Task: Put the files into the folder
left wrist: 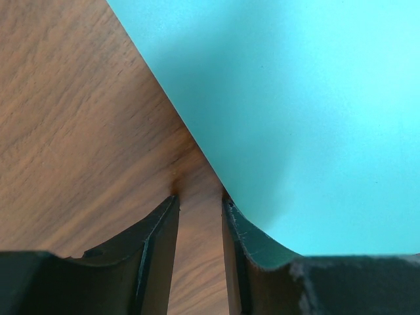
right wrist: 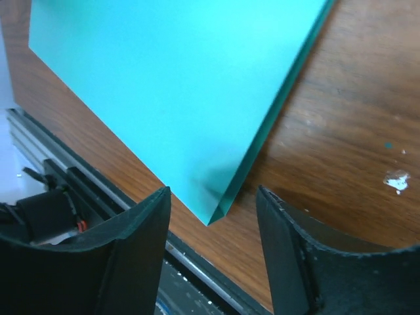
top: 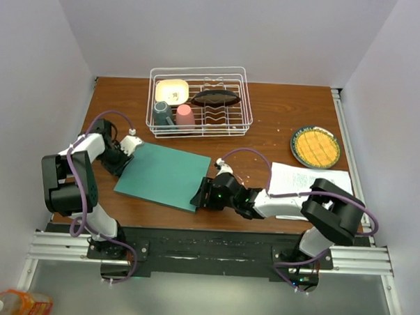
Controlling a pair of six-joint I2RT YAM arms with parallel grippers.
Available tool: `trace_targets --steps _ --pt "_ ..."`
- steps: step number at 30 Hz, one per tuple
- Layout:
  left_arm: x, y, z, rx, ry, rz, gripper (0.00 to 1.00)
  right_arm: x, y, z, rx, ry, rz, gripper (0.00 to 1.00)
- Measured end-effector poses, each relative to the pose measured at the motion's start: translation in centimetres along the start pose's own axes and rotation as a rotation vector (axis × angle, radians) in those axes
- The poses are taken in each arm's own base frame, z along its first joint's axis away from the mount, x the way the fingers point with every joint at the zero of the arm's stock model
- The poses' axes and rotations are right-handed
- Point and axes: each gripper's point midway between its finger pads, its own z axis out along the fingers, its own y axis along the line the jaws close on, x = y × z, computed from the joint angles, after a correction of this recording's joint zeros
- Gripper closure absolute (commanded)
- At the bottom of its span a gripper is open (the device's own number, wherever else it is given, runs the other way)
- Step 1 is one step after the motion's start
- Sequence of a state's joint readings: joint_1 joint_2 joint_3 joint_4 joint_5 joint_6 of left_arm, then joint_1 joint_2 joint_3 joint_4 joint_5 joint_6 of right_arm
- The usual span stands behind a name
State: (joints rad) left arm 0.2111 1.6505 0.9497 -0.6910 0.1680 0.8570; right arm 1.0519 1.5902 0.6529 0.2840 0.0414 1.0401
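The teal-green folder (top: 164, 175) lies flat and closed on the wooden table. My left gripper (top: 131, 153) is at its far left edge; in the left wrist view its fingers (left wrist: 200, 197) stand a little apart with only bare wood between them, the right finger against the folder's edge (left wrist: 295, 118). My right gripper (top: 203, 195) is at the folder's near right corner; in the right wrist view it (right wrist: 213, 193) is open wide, with that corner (right wrist: 197, 118) between the fingers and untouched. The files (top: 308, 181), white printed sheets, lie at the right, partly under my right arm.
A white wire dish rack (top: 200, 101) with cups, a bowl and a dark dish stands at the back. A plate with a yellow round item (top: 315, 147) is at the right. The metal rail (right wrist: 72, 177) runs along the table's near edge.
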Motion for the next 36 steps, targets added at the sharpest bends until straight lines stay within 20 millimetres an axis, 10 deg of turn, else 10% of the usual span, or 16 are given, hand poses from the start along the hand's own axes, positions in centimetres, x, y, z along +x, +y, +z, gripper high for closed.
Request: trace_targets --steps 10,24,30,36 --pt "-0.1 -0.5 0.0 0.012 0.012 0.014 0.62 0.1 0.6 0.1 -0.098 0.004 0.111 0.64" --pt "0.2 -0.7 0.0 0.007 0.022 0.026 0.63 1.3 0.6 2.1 -0.170 0.064 0.184 0.69" --pt "0.5 -0.5 -0.1 -0.010 0.033 0.049 0.63 1.3 1.3 3.5 -0.291 0.079 0.277 1.00" --pt "0.4 -1.2 -0.3 0.012 0.026 0.058 0.61 0.8 2.4 1.2 -0.388 0.057 0.294 1.00"
